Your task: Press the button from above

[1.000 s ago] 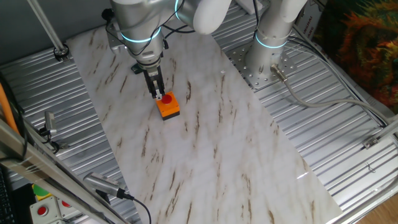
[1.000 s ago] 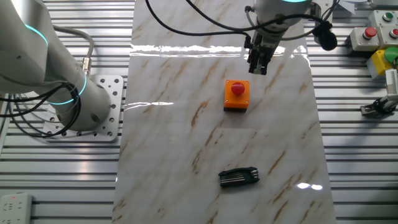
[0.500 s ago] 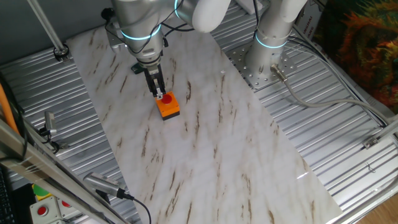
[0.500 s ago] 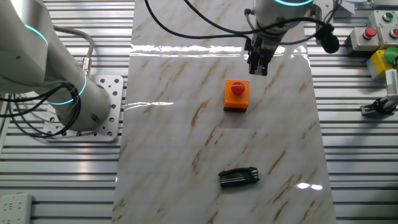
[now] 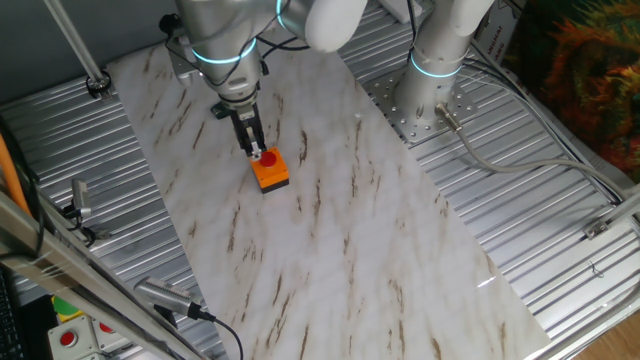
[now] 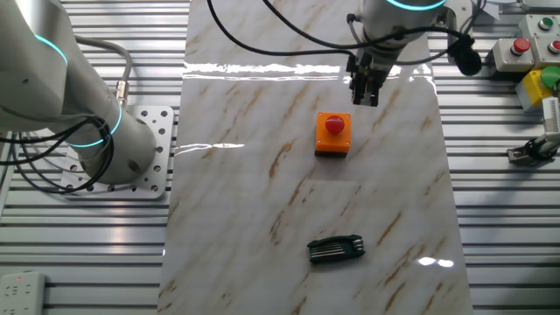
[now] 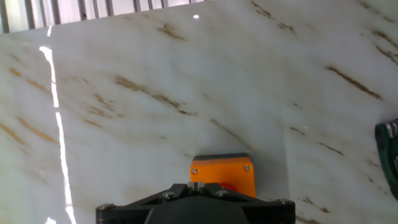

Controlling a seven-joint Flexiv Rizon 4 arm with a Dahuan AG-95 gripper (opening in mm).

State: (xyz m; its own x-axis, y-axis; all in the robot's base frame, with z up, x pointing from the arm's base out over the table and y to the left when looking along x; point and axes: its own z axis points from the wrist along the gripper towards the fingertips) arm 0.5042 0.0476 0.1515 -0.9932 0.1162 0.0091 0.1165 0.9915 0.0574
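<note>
Gripper (image 6: 365, 98) above the marble-patterned sheet (image 6: 262, 219), barely moved from half a second before.
The button (image 6: 333, 134), a round red cap on a square orange box, sat mid-sheet, just short of the dark fingertips in the other fixed view. The fingers were clenched. A black folding tool (image 6: 335, 249) lay well apart.

Button (image 6: 333, 131): red cap, orange box, upright, apparently unpressed.
</note>
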